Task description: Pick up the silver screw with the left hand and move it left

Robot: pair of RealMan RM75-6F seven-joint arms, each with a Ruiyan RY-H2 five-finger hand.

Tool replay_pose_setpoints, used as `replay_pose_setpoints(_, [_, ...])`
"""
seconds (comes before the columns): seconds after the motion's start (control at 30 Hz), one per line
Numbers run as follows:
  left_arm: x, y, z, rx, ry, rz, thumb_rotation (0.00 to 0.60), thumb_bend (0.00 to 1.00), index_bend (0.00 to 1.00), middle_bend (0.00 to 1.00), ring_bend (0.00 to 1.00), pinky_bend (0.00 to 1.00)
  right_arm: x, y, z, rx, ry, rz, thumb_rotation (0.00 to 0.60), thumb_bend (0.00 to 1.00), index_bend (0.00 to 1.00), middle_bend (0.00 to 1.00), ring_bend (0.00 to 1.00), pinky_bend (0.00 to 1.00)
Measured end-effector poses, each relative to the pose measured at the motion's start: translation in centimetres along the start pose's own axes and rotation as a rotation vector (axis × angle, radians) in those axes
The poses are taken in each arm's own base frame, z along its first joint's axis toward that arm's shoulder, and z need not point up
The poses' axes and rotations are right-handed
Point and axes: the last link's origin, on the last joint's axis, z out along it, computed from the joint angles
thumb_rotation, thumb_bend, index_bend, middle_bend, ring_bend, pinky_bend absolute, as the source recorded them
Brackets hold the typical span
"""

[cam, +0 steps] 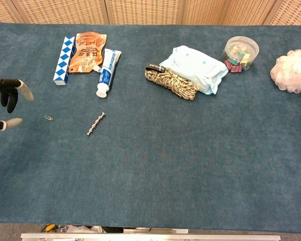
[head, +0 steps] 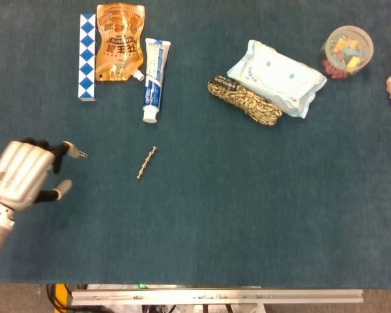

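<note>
The silver screw is a thin, ridged metal rod lying aslant on the blue table cloth, just below the toothpaste tube; the chest view shows the screw too. My left hand hovers at the table's left edge, well to the left of the screw, with its fingers spread and nothing in them. In the chest view only the fingers of the left hand show at the left border. My right hand is out of both views.
A small paper clip lies between hand and screw. Behind are a blue-white twist puzzle, an orange pouch and a toothpaste tube. A rope coil, wipes pack, clip jar and pink puff sit to the right.
</note>
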Motion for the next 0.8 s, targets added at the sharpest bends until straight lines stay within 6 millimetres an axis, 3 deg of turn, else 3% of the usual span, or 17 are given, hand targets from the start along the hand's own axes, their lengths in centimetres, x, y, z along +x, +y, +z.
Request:
replay_pose_setpoints(0.07, [-0.1,0.4,0.5,-0.033,-0.026,0.02,0.6,0.26,0.37,0.8,0.68,0.68,0.0,0.0,0.0,-0.001,0.0,0.0,0.6,0.22,0.44,0.43,0.33,0.38])
replay_pose_setpoints(0.2, [-0.5,1.0,1.6,-0.084,-0.075,0.048,0.6,0.39,0.36,0.96,0.82,0.83,0.2,0.1,-0.3,-0.008,0.004,-0.004,0.6,0.22,0.44,0.43,0.33,0.38])
replay_pose_setpoints(0.27, [-0.7,1.4,2.2,-0.113,-0.106,0.061,0.6,0.44,0.36,1.0,0.88,0.87,0.3,0.1,-0.4,-0.01,0.006,-0.004,0.6,0.22,0.44,0.43,0.33,0.38])
replay_pose_setpoints(0.57, [-1.8,3.1,4.7,-0.22,-0.225,0.104,0.6,0.66,0.24,1.0,1.0,0.93,0.5,0.2,-1.4,-0.031,0.012,-0.002,0.6,0.22,0.44,0.43,0.33,0.38])
replay_pose_setpoints(0.8, [-2.8,4.0,6.0,-0.252,-0.301,0.175,0.6,0.72,0.17,1.0,1.0,0.94,0.4,0.1,-1.5,-0.036,0.005,-0.007,0.6,0.22,0.44,0.43,0.33,0.38])
